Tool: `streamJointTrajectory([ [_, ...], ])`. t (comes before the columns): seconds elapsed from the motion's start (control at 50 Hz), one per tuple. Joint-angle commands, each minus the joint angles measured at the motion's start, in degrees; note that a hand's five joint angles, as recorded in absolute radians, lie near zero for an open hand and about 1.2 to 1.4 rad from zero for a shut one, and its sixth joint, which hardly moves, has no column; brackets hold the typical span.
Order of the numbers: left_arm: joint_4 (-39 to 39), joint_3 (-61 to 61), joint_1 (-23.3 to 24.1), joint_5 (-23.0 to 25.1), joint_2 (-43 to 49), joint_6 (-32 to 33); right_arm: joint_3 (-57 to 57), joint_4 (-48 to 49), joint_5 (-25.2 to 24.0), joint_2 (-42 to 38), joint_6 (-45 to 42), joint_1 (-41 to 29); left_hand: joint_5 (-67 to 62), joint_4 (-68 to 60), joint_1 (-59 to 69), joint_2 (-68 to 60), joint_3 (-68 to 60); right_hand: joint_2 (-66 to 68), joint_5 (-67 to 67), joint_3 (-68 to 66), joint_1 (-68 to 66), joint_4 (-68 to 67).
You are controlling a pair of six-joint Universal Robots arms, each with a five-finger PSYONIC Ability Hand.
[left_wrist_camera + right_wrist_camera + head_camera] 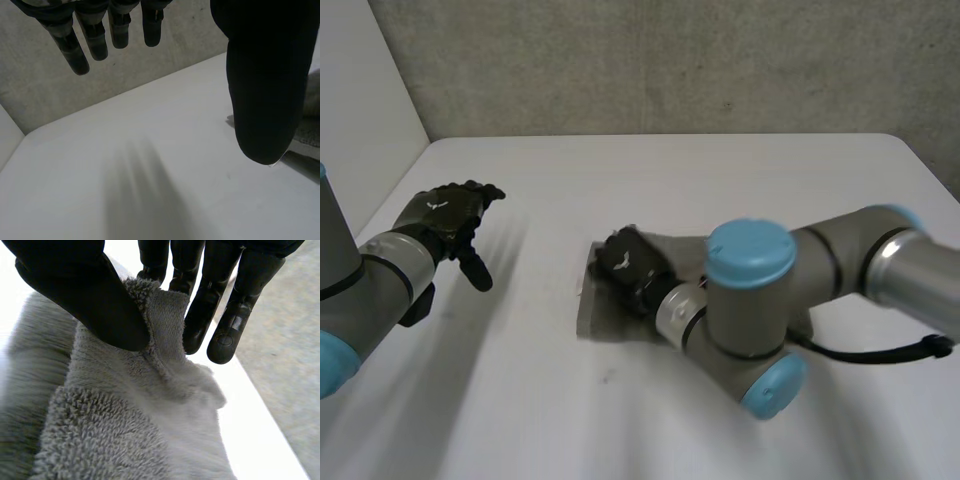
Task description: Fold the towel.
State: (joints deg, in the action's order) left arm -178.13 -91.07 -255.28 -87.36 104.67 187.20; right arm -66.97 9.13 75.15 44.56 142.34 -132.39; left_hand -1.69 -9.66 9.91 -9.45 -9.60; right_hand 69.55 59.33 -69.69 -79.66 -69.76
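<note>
A grey fluffy towel (pixel 596 316) lies folded in the middle of the white table, largely covered by my right arm. My right hand (pixel 625 262) is moving above the towel's left part. In the right wrist view a raised fold of the towel's (pixel 125 425) edge is pinched between the thumb and fingers of my right hand (pixel 85 290). My left hand (pixel 445 215) hovers above the table's left side, well apart from the towel. Its fingers (pixel 75 45) are straight and hold nothing. A bit of the towel (pixel 312 115) shows beyond its thumb.
The white table (pixel 720 180) stretches bare around the towel, with its far edge against a grey concrete wall (pixel 670 60). A white panel (pixel 360 110) stands along the left side. My right arm (pixel 790 290) crosses the table's right half.
</note>
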Motion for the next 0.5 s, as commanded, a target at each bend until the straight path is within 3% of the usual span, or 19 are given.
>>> streamJointTrajectory([
  [0.02, -0.4, 0.8, 0.7, 0.0, 0.2, 0.1, -1.1, -0.1, 0.8, 2.3, 1.7, -1.0, 1.7, -0.3, 0.1, -0.6, -0.4, -42.8, -42.6, 43.0, 52.9, 43.0],
  [0.04, -0.8, 1.2, 1.1, 0.0, 0.3, 0.1, -1.8, -0.4, 1.0, 4.4, 2.8, -0.9, 1.7, -0.3, 0.1, -0.6, -0.4, -59.6, -59.3, 59.7, 69.7, 59.8],
  [0.12, -1.5, 2.3, 2.4, 0.0, 0.6, 0.1, -4.7, -0.6, 1.1, 8.6, 7.0, 1.7, 1.7, -0.3, 0.1, -0.6, -0.4, -59.6, -59.3, 59.7, 69.7, 59.8],
  [0.26, -2.1, 5.7, 5.1, -0.1, 2.1, -0.5, -16.3, -1.5, 0.9, 19.8, 17.5, 12.5, 1.7, -0.3, 0.1, -0.6, -0.4, -59.6, -59.3, 59.7, 69.7, 59.8],
  [0.38, -2.1, 9.9, 9.1, -0.2, 6.3, -3.2, -26.7, -1.7, 0.0, 24.4, 18.3, 20.7, 1.7, -0.3, 0.1, -0.6, -0.4, -59.6, -59.3, 59.7, 69.7, 59.8],
  [0.5, -2.1, 12.4, 12.7, -0.4, 9.5, -4.0, -33.0, -0.9, 0.1, 25.5, 18.3, 24.5, 1.7, -0.3, 0.1, -0.6, -0.4, -59.1, -58.9, 59.3, 69.2, 59.3],
])
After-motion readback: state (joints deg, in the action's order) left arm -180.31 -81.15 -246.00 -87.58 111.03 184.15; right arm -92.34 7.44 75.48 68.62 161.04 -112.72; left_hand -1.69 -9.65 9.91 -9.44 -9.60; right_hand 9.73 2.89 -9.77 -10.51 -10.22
